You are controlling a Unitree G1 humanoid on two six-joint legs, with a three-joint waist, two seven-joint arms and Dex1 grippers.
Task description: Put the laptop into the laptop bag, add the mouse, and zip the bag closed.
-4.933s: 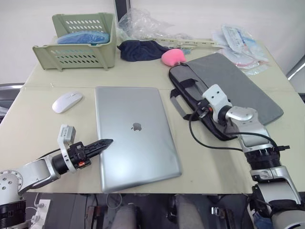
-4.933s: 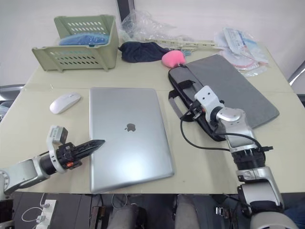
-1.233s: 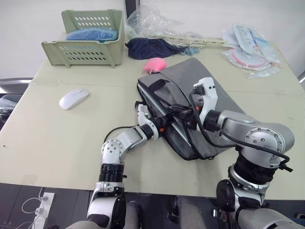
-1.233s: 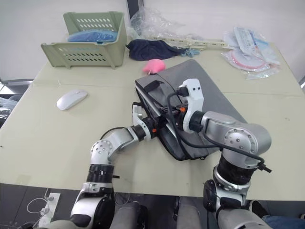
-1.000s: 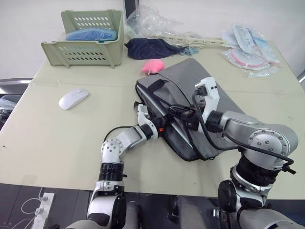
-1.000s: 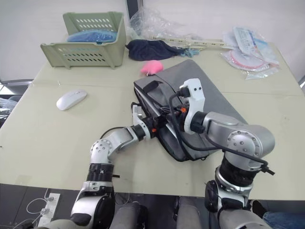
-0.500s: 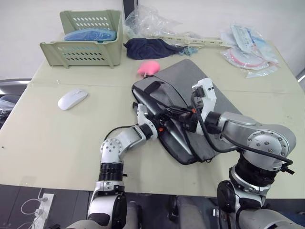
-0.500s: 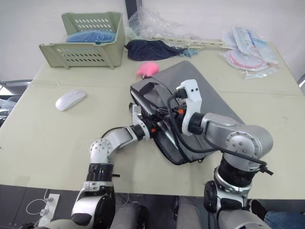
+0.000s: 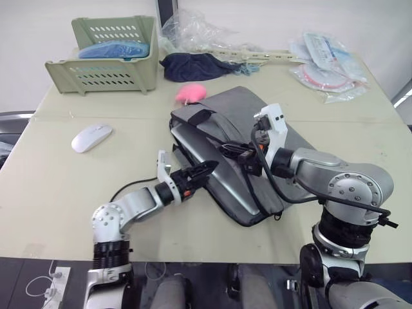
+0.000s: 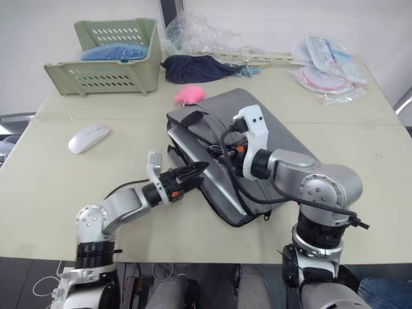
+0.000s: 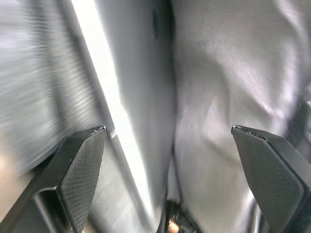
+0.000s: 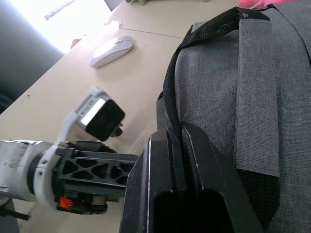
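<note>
The laptop (image 9: 215, 183) lies most of the way inside the grey laptop bag (image 9: 238, 109), with a silver strip showing along the bag's open side, the one facing 8 o'clock. The right gripper (image 12: 174, 133) is clamped tight on the bag's black handle strap (image 12: 171, 92) at the upper lip of the mouth, and appears to be holding it up. The left gripper (image 9: 198, 172) hovers at the exposed silver edge; in the left wrist view its fingers (image 11: 82, 165) are spread wide, with the laptop's bright edge between them. The step in hand looks like seating the laptop fully. To do that well, the left fingers should likely push flat against the edge toward 2 o'clock, square to it so the slab does not skew and jam a corner in the lining. The right gripper should hold the lip raised and steady so the bag does not slide off across the table (image 9: 58, 187). The mouse (image 9: 91, 137) waits untouched at 9 o'clock from the bag, well apart from both grippers — not to be confused with the pink fuzzy lump (image 9: 190, 94) just beyond the bag at 11 o'clock.
</note>
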